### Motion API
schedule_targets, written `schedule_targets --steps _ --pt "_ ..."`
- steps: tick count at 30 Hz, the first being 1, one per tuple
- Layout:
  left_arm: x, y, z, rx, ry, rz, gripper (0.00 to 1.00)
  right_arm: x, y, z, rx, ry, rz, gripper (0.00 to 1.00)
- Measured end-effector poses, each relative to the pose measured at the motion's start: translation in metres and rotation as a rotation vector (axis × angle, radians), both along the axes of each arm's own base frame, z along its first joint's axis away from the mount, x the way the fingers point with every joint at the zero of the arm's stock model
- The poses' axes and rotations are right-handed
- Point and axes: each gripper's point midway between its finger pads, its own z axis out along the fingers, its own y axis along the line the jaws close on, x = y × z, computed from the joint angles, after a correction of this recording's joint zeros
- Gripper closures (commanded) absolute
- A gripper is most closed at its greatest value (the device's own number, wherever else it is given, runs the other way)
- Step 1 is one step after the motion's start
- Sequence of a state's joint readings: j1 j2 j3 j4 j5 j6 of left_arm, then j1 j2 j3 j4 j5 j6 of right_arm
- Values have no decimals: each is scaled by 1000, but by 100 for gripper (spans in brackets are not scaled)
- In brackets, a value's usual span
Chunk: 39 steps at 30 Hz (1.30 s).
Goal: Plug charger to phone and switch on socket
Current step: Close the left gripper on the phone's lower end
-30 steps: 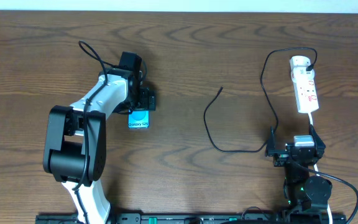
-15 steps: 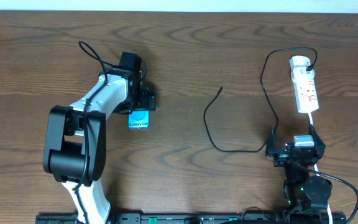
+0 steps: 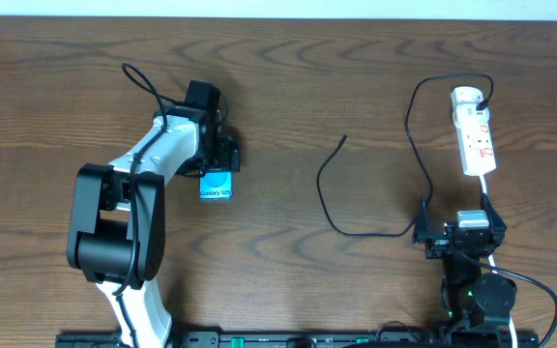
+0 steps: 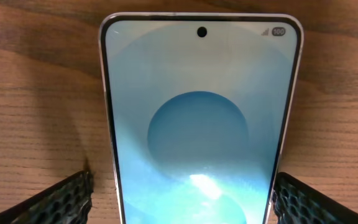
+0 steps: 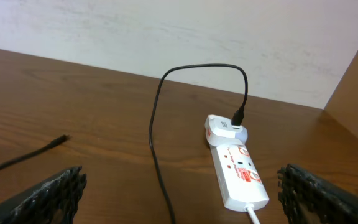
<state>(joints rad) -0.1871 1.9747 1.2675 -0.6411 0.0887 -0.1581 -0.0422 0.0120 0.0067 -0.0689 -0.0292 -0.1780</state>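
Overhead: phone [image 3: 217,186] lies left of surface centre, under left gripper [image 3: 218,170]; socket [image 3: 476,140] near right edge; charger [image 3: 321,184] cable loops mid-surface.
Left wrist: fingers [image 4: 61,199] apart, flanking phone.
Right wrist: right gripper [image 5: 179,177] spread wide, nothing between; charger's plug sits in socket end.

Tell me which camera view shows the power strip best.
The right wrist view: the power strip lies close and unobstructed, red switch markings visible. Overhead shows it small, from above. Left wrist shows only the phone.
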Motion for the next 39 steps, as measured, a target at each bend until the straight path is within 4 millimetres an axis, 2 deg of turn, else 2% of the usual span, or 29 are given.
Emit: schedule_targets --steps 15,18,21,39 --pt "0 0 0 2 -1 0 12 0 0 0 0 0 0 1" --pt "0 0 0 2 -1 3 21 0 0 0 0 0 0 1" --pt "0 1 0 4 -2 2 24 0 0 0 0 0 0 1" --pt "0 1 0 5 -2 3 24 0 0 0 0 0 0 1"
